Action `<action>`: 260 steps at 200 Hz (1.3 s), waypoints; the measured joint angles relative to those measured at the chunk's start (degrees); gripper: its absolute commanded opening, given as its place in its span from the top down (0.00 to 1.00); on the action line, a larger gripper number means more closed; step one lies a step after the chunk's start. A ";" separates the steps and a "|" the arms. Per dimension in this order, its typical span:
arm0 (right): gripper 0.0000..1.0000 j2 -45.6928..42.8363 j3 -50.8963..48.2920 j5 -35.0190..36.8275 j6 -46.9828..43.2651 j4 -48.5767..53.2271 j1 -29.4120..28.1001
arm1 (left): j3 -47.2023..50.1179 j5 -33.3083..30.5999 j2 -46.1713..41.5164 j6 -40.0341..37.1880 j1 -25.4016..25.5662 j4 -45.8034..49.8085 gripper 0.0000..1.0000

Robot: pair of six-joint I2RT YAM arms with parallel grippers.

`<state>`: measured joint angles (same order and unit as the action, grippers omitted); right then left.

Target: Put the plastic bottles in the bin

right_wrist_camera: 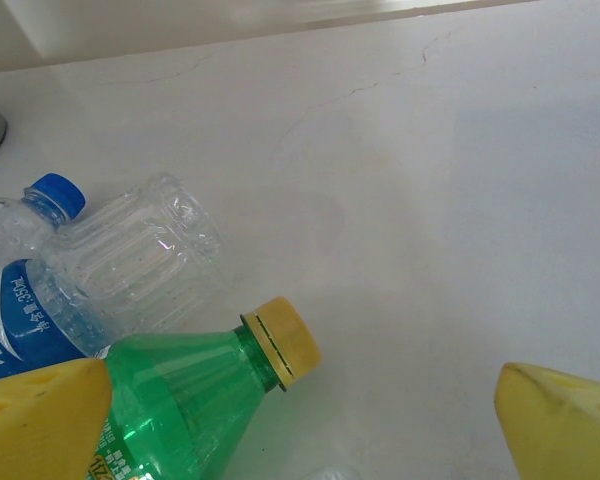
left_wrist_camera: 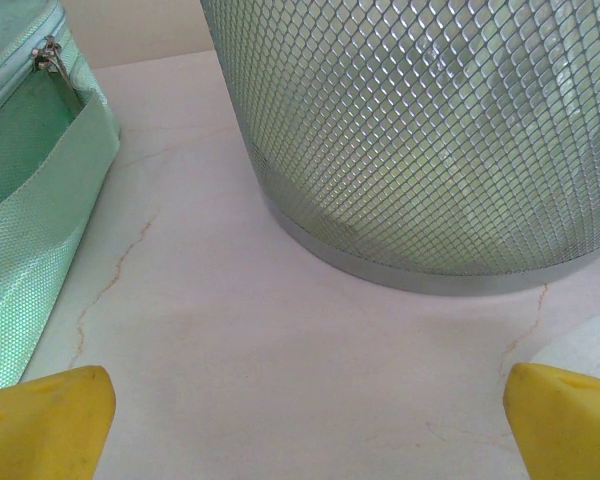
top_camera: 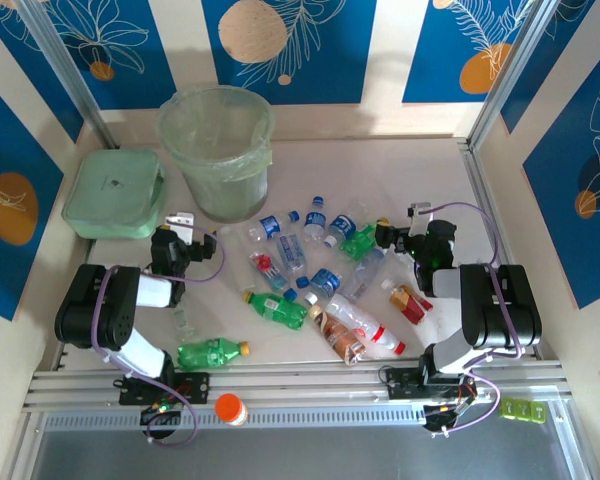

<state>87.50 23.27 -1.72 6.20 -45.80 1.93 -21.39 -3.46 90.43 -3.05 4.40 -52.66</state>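
Several plastic bottles (top_camera: 325, 275) lie scattered across the middle of the table, mostly clear with blue caps, some green, some with red or brown labels. One green bottle (top_camera: 212, 352) lies apart beside the left arm. The bin (top_camera: 216, 150) stands upright at the back left, and its meshed wall (left_wrist_camera: 430, 130) rises just ahead of my left gripper (left_wrist_camera: 302, 430). That left gripper (top_camera: 183, 228) is open over bare table. My right gripper (top_camera: 388, 234) is also open at the pile's right edge. A yellow-capped green bottle (right_wrist_camera: 195, 395) lies by its left finger (right_wrist_camera: 40, 415), not gripped.
A flat green lidded box (top_camera: 115, 192) sits left of the bin, and its zipped side (left_wrist_camera: 30, 230) is close to the left gripper. An orange-capped white item (top_camera: 230, 408) rests on the front rail. Walls close in the table on three sides.
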 measured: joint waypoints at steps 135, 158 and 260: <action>0.01 -15.41 4.42 4.26 -0.63 13.73 -4.35 | 1.68 -12.33 -21.35 3.19 1.66 5.68 0.01; 0.01 -22.62 6.12 6.16 -0.66 17.18 -8.59 | 1.40 -14.73 -30.86 6.88 3.17 10.05 0.01; 0.00 -42.12 36.35 18.05 7.56 61.51 -44.63 | -28.85 -15.56 -54.90 36.65 21.62 75.17 0.01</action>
<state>45.39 59.61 16.34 13.76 15.70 -42.70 -50.24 -19.03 35.53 33.61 26.02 22.50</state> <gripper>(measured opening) 0.990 0.994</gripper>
